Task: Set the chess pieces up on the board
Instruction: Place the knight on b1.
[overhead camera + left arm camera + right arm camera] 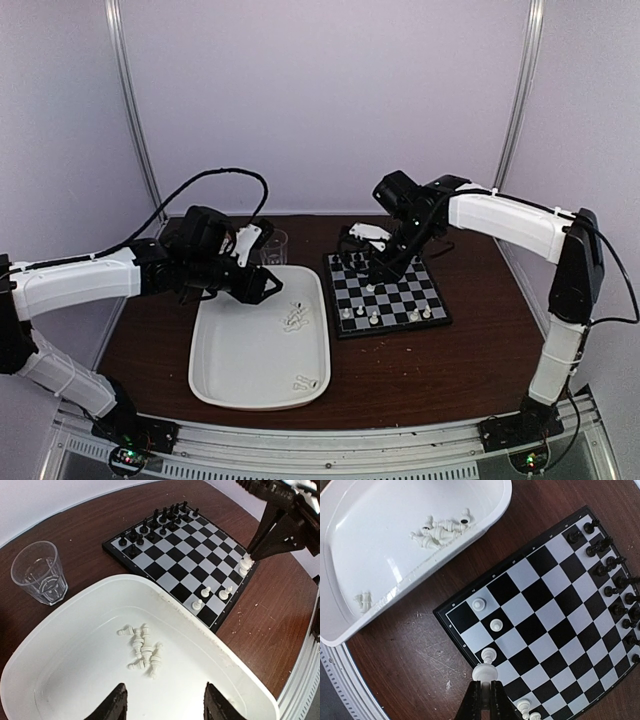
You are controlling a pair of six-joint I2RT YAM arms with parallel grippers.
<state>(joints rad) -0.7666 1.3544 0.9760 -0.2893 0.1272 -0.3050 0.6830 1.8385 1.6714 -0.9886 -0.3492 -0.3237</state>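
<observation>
**Brown table, three things resting on it**

On my feed, the dark brown table (pixel 420 370) carries a white oblong tray (pixel 245 350) on its left half. A small checked board (pixel 400 295) sits just right of it, with a strip of wood showing between them. A clear cup (pixel 275 245) stands upright just beyond the tray's far rim.

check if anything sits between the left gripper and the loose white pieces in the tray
Nothing visible does. The left gripper hangs open over the tray, and the heap of white pieces lies on the bare tray floor just ahead of it.
</observation>
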